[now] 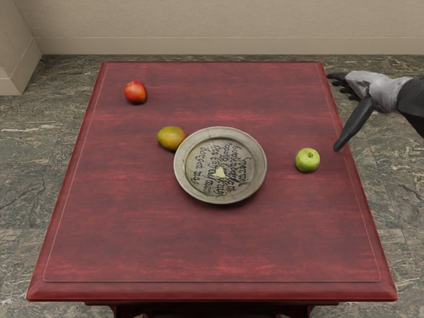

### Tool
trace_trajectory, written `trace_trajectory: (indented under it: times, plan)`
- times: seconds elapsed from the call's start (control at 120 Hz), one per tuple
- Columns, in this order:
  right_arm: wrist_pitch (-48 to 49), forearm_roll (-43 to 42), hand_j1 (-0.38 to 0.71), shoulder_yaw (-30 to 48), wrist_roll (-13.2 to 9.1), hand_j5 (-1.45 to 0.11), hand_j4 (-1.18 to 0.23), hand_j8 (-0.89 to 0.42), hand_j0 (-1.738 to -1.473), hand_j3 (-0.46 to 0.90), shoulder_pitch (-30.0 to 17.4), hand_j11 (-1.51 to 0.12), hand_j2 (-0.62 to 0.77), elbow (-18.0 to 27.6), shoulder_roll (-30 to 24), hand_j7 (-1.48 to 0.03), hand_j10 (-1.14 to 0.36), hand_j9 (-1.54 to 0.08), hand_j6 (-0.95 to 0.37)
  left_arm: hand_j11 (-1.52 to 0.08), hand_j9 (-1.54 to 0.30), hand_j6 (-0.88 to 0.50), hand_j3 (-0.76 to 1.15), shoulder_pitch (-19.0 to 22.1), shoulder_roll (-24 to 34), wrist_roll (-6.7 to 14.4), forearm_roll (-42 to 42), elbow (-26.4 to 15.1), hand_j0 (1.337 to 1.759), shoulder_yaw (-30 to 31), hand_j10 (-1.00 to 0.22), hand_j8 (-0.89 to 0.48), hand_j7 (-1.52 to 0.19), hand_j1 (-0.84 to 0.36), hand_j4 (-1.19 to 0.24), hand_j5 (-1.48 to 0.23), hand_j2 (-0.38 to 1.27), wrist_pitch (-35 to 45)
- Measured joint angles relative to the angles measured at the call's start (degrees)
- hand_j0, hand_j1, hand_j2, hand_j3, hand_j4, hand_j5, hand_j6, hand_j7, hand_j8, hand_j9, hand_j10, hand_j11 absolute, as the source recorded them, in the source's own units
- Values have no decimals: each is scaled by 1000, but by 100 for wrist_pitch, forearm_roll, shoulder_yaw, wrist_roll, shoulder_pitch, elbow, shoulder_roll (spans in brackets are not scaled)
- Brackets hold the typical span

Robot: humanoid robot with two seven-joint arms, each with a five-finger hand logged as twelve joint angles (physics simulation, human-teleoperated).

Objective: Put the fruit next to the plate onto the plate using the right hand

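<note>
While the plate (182, 165) is bare, the mango (171, 138) at ten o'clock is ungrasped, with right hand (368, 89) fingers released.

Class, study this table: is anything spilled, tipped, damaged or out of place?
Nothing stands out. The plate lies flat on the table; the yellowish fruit, red apple and green apple sit whole; the right hand hovers open near the right edge.

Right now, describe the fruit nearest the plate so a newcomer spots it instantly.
On the red table sits a grey plate near the middle. Beside its upper-left rim lies the mango. It is yellow-orange and oval, unlike the red apple and green apple farther off.
</note>
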Motion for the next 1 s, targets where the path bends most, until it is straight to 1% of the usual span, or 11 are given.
trace_trajectory:
  times: [0.067, 0.1, 0.192, 0.308, 0.4, 0.467, 0.558, 0.675, 0.883, 1.0]
  plan:
    - [-330, -119, -349, -431, 0, -1, -3, -3, -1658, 0, 254, 0, 1, 63, 174, 0, -3, 0, -4, -11, -11, -8, 0, 3, 0, 0, 0, 3, 1658, -2, -8, -8, -11, 339, -8, -11, 2, 0]
    - [-431, -363, -349, -604, 0, -1, -3, -3, -1658, 0, 312, 0, 1, 89, 262, 0, -3, 0, -4, -11, -11, -8, 0, 9, 0, 0, 0, 4, 1658, -2, -8, -8, -11, 339, -8, -11, 2, 0]
    - [-593, -1066, -349, -880, 0, -1, -3, -4, -1658, 0, 303, 0, 1, 208, 419, 0, -3, 0, -5, -11, -11, -8, 0, 11, 0, 0, 0, 3, 1658, -3, -8, -8, -11, 339, -8, -11, 2, 0]
    - [-505, -1441, -345, -1077, 0, -5, -7, -7, -1658, 0, 222, -4, 1, 479, 349, -4, -6, -4, -8, -11, -11, -8, 0, 28, 0, 0, 0, -6, 1658, -4, -8, -8, -11, 339, -8, -11, 2, 0]
    - [-618, -1545, -178, -1145, 0, -187, -147, -148, -1658, 0, -10, -187, -27, 652, 258, -187, -147, -187, -149, -11, -11, -8, 0, 28, 0, 0, 0, -24, 1658, -4, -8, -8, -11, 339, -8, -11, 2, 0]
    - [-897, -1603, -85, -1171, 0, -288, -225, -226, -1658, 0, -136, -288, -42, 658, 296, -287, -225, -288, -227, -11, -11, -8, 0, 28, 0, 0, 0, -37, 1658, -4, -8, -8, -11, 339, -8, -11, 2, 0]
    - [-1180, -1754, -7, -1191, 0, -373, -290, -291, -1658, 0, -286, -372, -54, 639, 358, -372, -290, -372, -292, -11, -11, -8, 0, 28, 0, 0, 0, -47, 1658, -4, -8, -8, -11, 339, -8, -11, 2, 0]
    - [-1523, -2055, 50, -1259, 0, -436, -338, -339, -1658, 0, -505, -435, -64, 599, 462, -435, -338, -435, -340, -11, -11, -8, 0, 28, 0, 0, 0, -57, 1658, -4, -8, -8, -11, 339, -8, -11, 2, 0]
    - [-2205, -2483, 69, -1542, 0, -456, -354, -354, -1658, 0, -729, -456, -66, 587, 529, -456, -353, -456, -355, -11, -11, -8, 0, 28, 0, 0, 0, -192, 1658, 1, -8, -8, -11, 339, -8, -11, 2, 0]
    - [-2325, -2638, -20, -1589, 0, -360, -279, -280, -1658, 0, -821, -359, -51, 562, 541, -359, -279, -360, -281, -11, -11, -8, 0, 28, 0, 0, 0, -217, 1658, 3, -8, -8, -11, 339, -8, -11, 1, 0]
